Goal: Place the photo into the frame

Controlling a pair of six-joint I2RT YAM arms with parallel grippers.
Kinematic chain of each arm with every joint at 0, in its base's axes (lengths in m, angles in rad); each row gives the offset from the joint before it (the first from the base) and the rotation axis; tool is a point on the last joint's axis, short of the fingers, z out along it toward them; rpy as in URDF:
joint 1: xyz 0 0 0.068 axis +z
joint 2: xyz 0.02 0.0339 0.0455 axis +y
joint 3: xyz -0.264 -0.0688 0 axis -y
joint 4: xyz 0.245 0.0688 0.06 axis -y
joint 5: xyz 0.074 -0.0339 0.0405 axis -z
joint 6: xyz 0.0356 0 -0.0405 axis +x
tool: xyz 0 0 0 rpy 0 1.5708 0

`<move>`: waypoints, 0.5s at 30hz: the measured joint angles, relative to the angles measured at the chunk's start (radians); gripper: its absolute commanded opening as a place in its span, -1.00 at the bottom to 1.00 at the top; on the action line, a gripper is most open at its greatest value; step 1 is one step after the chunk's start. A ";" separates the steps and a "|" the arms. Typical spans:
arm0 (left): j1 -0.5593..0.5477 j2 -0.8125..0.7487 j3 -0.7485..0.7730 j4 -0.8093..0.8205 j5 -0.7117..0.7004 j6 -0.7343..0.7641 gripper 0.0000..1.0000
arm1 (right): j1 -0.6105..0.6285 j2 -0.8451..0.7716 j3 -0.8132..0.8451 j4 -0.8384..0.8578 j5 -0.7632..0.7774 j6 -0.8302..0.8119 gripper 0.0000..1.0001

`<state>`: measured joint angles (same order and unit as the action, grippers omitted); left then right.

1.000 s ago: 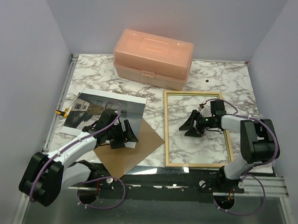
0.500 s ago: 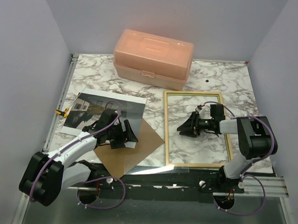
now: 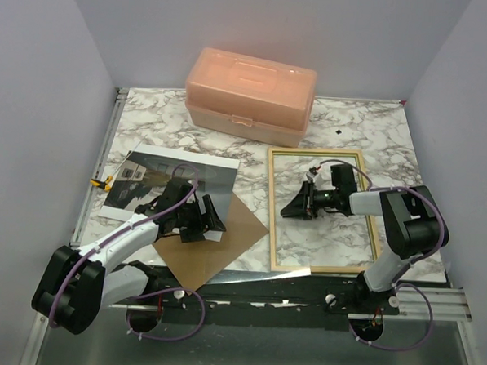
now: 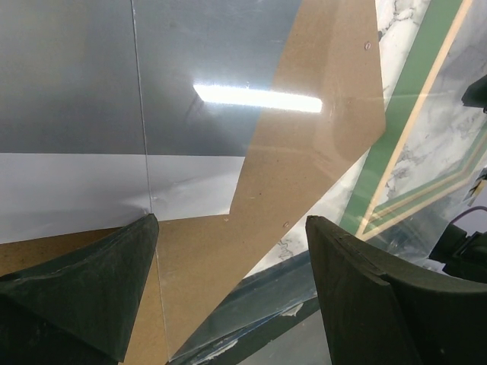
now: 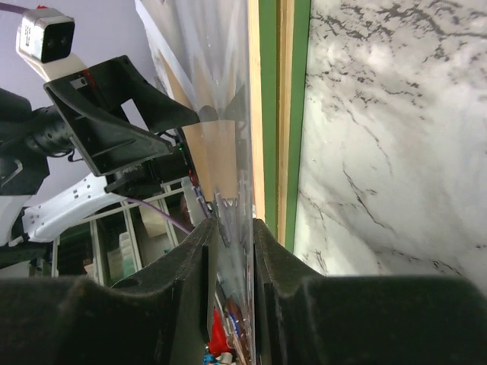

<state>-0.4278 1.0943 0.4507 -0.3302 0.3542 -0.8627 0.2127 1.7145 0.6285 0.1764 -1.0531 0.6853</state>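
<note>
The photo lies flat at the left of the marble table, its grey print and white border filling the left wrist view. The frame lies at the right, pale wood side up, and its green and wood rail runs past my right fingers. A clear sheet lies over the brown backing board. My left gripper hovers open over the photo's corner. My right gripper is at the frame's left rail, jaws narrow around the clear sheet's edge, a gap still showing.
A peach plastic box stands at the back, beyond the photo and frame. A yellow clip sits at the table's left edge. The table's front rail runs just below the frame. The left arm's gripper shows in the right wrist view.
My right gripper has shifted slightly left toward the frame's left rail, and its jaws have narrowed. The left arm, photo and board have not moved.
</note>
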 measured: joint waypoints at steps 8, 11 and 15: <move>0.000 0.000 0.003 -0.004 0.000 0.006 0.63 | 0.002 -0.040 0.030 -0.071 0.047 -0.031 -0.66; 0.000 0.000 0.006 -0.008 0.000 0.009 0.62 | 0.002 -0.072 0.050 -0.107 0.066 -0.048 -0.98; -0.003 -0.002 0.008 -0.011 0.000 0.014 0.63 | 0.002 -0.109 0.087 -0.164 0.082 -0.063 -0.99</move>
<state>-0.4305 1.0924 0.4583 -0.3416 0.3538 -0.8490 0.2146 1.6058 0.7158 0.0128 -0.9710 0.6220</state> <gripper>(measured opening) 0.818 0.027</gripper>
